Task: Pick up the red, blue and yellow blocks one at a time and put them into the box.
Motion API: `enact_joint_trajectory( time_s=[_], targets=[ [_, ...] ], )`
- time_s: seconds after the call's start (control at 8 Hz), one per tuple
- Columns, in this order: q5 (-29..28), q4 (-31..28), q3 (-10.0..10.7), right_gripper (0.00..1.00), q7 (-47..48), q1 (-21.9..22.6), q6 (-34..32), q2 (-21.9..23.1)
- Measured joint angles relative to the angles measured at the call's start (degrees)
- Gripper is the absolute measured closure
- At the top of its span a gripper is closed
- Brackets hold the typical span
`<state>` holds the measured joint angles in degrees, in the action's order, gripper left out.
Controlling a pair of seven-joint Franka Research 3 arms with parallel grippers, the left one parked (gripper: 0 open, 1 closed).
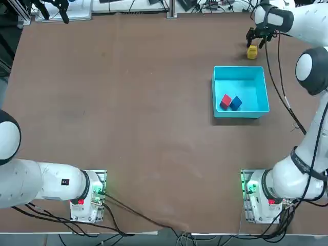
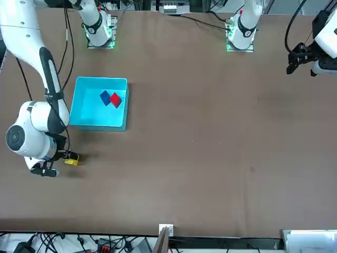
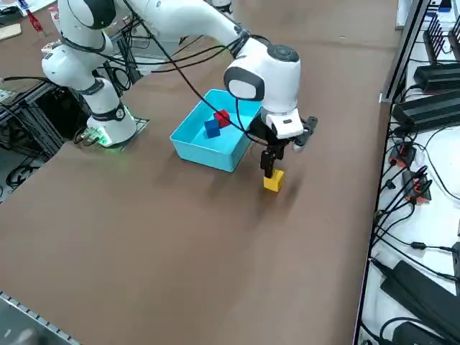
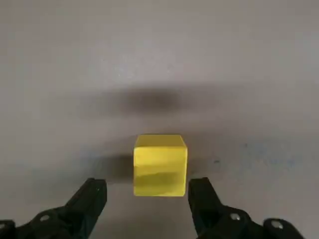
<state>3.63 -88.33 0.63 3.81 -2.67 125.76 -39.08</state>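
Two blocks, the red block (image 1: 225,101) and the blue block (image 1: 236,103), lie touching inside the box (image 1: 241,74). Just beyond the box's far wall, my right gripper (image 4: 147,195) hangs over the yellow block (image 4: 160,165), jaws spread open on either side of it, not touching

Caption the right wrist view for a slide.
Open right gripper straddling the yellow block on the bare table, fingers not yet touching.

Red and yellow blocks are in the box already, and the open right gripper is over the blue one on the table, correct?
Colours swapped. The top view shows the red block and blue block in the box; the open right gripper is over the yellow block.
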Motion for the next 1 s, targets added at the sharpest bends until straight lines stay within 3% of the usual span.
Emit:
enact_joint_trajectory(
  time_s=[0.88,1.0],
  targets=[
    [0.6,0.0,0.0,0.00,-2.2,-1.0,4.3,-3.3],
    [0.6,0.0,0.0,0.04,-2.2,-1.0,5.3,-3.8]
  ],
)
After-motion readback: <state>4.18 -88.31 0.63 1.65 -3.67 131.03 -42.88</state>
